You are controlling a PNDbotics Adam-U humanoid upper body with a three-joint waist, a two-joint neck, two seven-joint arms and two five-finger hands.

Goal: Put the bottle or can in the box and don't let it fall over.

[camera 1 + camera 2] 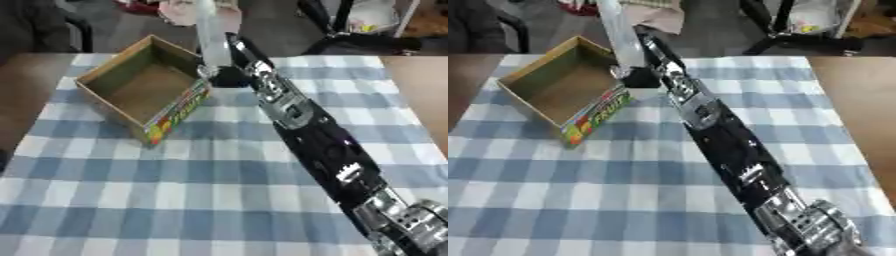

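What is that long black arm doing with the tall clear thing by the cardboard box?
The right robot hand holds a tall clear bottle upright at the near right corner of an open cardboard box, which sits on a blue checked tablecloth. The bottle's base is about level with the box's rim, and the box looks empty so far. The left robot hand is out of sight.

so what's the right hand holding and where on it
The right hand grips a tall clear bottle near its base, upright beside the cardboard box.
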